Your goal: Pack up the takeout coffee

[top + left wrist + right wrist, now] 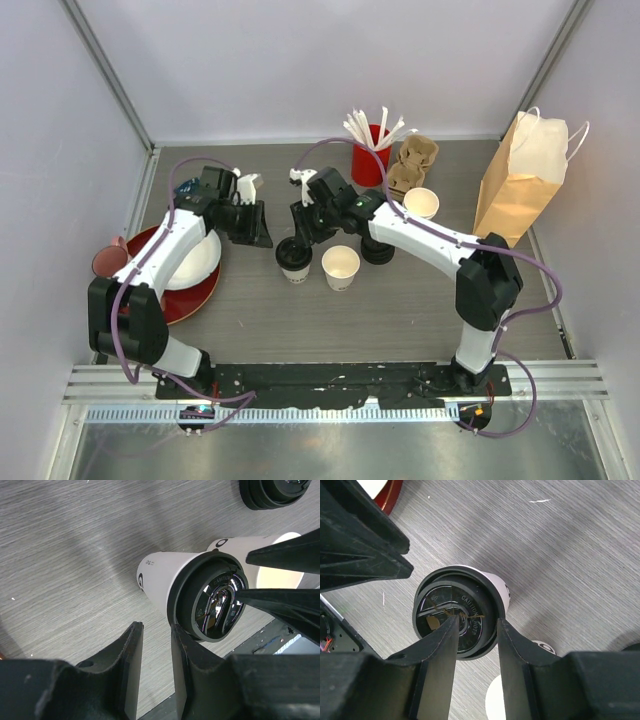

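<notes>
One takeout coffee (294, 260), a white paper cup with a black sip lid, stands upright mid-table; its white wall (160, 575) and lid (442, 605) show in both wrist views. My right gripper (302, 232) hangs right over it, open part way. In the right wrist view the right gripper (477, 620) has one fingertip over the lid's middle and the other just outside its rim. My left gripper (257, 230) sits just left of the cup. In its own view the left gripper (155, 626) shows a narrow gap holding nothing, one finger beside the lid's edge.
A lidless white cup (341, 267) stands right of the coffee, a stack of black lids (377, 250) beyond it. Further back are another open cup (421, 203), a red cup of stirrers (369, 160), a cardboard carrier (412, 165) and a paper bag (520, 180). A red plate (195, 295) lies at left.
</notes>
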Robot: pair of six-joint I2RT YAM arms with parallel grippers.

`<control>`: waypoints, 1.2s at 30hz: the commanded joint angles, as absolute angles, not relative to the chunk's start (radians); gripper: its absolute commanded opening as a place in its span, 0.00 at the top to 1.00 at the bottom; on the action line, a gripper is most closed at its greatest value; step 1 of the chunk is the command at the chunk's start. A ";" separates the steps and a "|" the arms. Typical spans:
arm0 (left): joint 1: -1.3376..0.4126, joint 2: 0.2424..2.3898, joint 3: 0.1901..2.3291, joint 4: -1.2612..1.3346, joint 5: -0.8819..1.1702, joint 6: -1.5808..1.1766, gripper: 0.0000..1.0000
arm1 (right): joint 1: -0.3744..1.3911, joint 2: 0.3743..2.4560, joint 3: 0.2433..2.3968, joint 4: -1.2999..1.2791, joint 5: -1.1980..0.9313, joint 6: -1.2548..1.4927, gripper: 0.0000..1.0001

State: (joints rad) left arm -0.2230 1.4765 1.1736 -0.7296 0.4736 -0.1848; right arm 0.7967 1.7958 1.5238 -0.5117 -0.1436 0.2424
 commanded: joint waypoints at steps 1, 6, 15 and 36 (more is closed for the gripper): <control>-0.233 1.485 1.195 -0.693 0.511 -0.204 0.67 | 0.798 1.815 1.546 -0.466 -0.144 0.245 0.58; -0.244 1.480 1.187 -0.681 0.523 -0.204 0.67 | 0.798 1.824 1.539 -0.471 -0.160 0.236 0.59; -0.261 1.496 1.140 -0.641 0.491 -0.221 0.78 | 0.801 1.832 1.534 -0.472 -0.179 0.239 0.60; -0.261 1.494 0.994 -0.522 0.489 -0.295 0.92 | 0.798 1.756 1.244 -0.292 -0.195 0.299 0.76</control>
